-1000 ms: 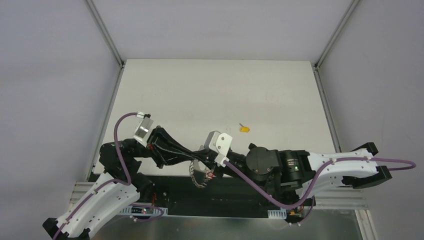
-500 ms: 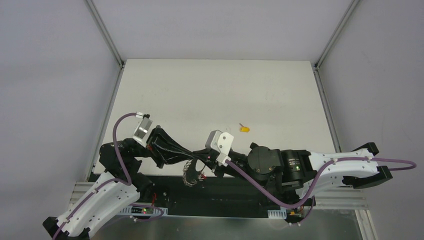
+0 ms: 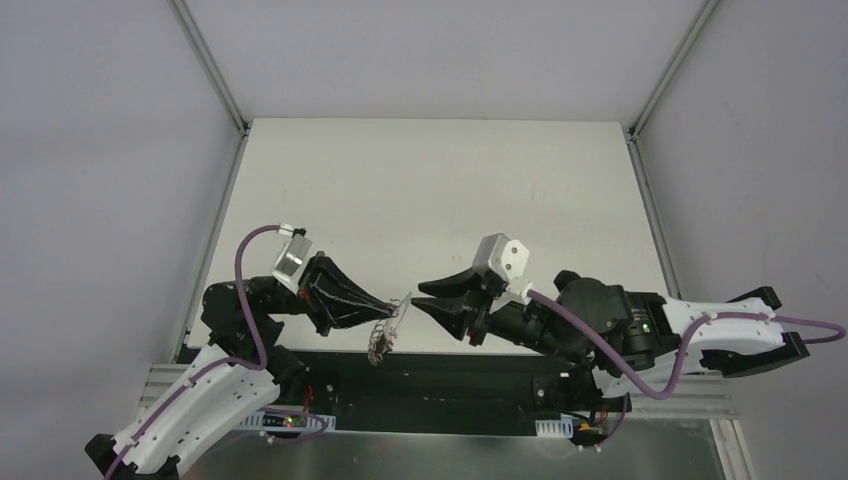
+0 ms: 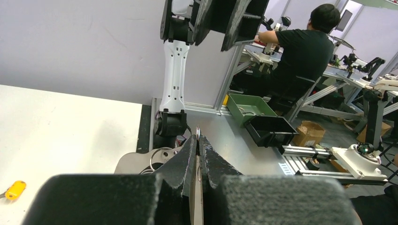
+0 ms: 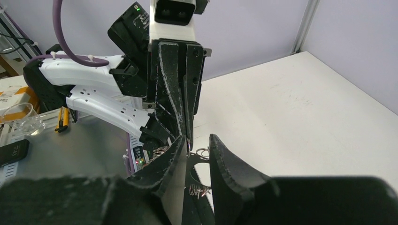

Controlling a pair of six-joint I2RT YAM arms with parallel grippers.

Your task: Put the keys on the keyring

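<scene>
Keyring (image 3: 397, 310) pinched in closed left end effector (image 3: 386, 303); right end effector (image 3: 418, 296) half-open, seems empty. Better hold it steady, pick yellow key (image 4: 14, 190) from desk (image 4: 70, 126) by head.

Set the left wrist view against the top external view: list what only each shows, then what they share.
Only the left wrist view shows the yellow-headed key lying on the table, plus a person in black and a green bin beyond the rig. Only the top external view shows both arms whole, down to their bases, and the table's far edge; the yellow-headed key is not visible there. Both views show the left tool shut on the thin keyring, with the right tool open just opposite it.
</scene>
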